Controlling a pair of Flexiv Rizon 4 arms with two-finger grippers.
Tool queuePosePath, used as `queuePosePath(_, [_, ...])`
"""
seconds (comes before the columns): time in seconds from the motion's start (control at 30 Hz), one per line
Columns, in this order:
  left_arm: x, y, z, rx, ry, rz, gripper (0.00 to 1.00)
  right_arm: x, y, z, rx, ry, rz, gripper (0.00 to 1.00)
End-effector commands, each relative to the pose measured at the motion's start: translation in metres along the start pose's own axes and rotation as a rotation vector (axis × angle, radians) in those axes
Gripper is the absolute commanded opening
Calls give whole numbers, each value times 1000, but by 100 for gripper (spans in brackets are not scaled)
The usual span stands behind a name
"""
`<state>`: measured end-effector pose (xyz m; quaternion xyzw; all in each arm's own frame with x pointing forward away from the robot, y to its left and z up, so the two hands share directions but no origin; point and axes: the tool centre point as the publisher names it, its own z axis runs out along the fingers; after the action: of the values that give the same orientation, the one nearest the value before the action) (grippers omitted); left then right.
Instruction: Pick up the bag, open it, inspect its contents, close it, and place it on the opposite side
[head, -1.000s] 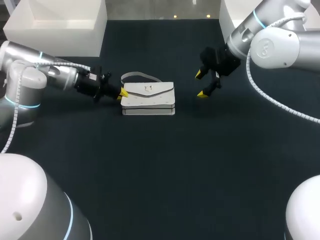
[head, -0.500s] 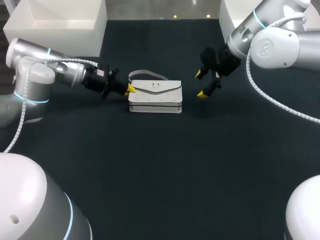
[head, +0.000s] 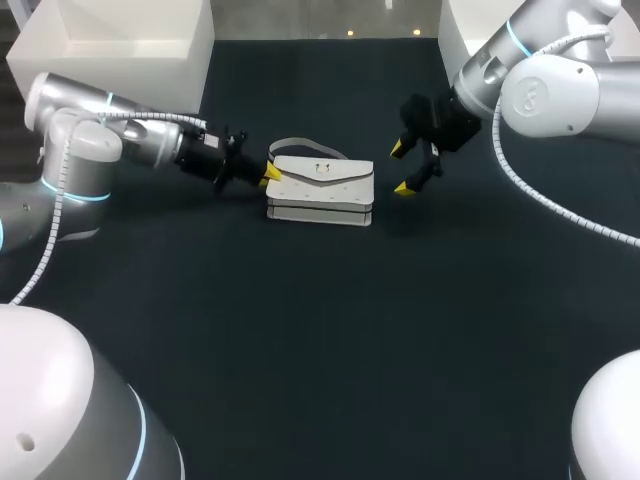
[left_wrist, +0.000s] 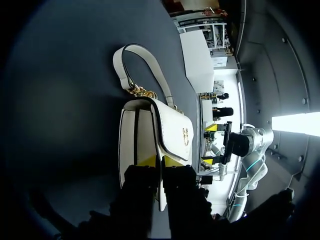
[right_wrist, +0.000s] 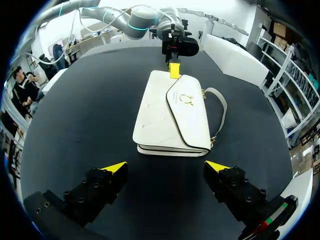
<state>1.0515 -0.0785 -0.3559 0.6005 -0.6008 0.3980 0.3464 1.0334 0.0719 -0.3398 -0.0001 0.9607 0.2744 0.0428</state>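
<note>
Head view, one bag (head: 322, 186), two hands (head: 270, 176) (head: 401, 168)

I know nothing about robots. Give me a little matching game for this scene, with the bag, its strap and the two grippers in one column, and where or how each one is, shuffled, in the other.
Things:
1. bag
2. strap
3. left gripper
4. right gripper

States:
A. open, clear of the bag
B. loops out from the bag's far edge
C. white, lying flat on the table, flap closed
D. yellow tips pinching the bag's end

Pairs: 1-C, 2-B, 3-D, 4-A
</note>
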Motion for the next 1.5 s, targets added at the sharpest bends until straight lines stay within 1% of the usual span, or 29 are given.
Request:
queuePosePath(0.03, [-1,4,2,31,14,-1,0,0,0,0,0,1,-1,100])
queuePosePath(0.3, [1,5,9,27,14,-4,0,0,0,0,0,1,-1,100])
queuePosePath(0.47, [2,2,10,31,12,-5,0,0,0,0,0,1,-1,100])
queuePosePath(0.5, [2,1,9,32,13,-6,12,0,0,0,0,1,-1,100])
queuePosePath(0.53, [2,1,8,35,13,-6,37,0,0,0,0,1,-1,100])
queuePosePath(0.57, [2,1,7,37,13,-6,51,0,0,0,0,1,-1,100])
queuePosePath(0.6, [2,1,6,39,12,-6,78,0,0,0,0,1,-1,100])
queuePosePath(0.63, [2,1,5,41,11,-4,91,0,0,0,0,1,-1,100])
queuePosePath(0.67, [2,1,3,42,10,-3,100,0,0,0,0,1,-1,100])
queuePosePath(0.9, [5,3,-13,63,0,23,100,-3,7,-9,28,-27,-2,100])
queuePosePath(1.03, [10,2,-28,74,-18,59,100,-4,18,-20,86,-57,-18,100])
queuePosePath(1.07, [11,2,-32,75,-25,70,100,-5,22,-23,112,-64,-24,100])
queuePosePath(1.23, [18,-4,-50,99,-100,145,100,-5,35,-34,164,-104,-38,100])
queuePosePath(1.33, [21,-8,-60,87,-151,206,100,-3,42,-41,188,-133,-41,100])
queuePosePath(1.37, [23,-9,-63,94,-169,228,100,-3,44,-43,193,-143,-41,100])
queuePosePath(1.47, [27,-13,-71,86,-204,321,100,0,50,-46,233,-175,-44,100])
queuePosePath(1.5, [29,-13,-74,66,-208,363,100,1,51,-47,252,-189,-45,100])
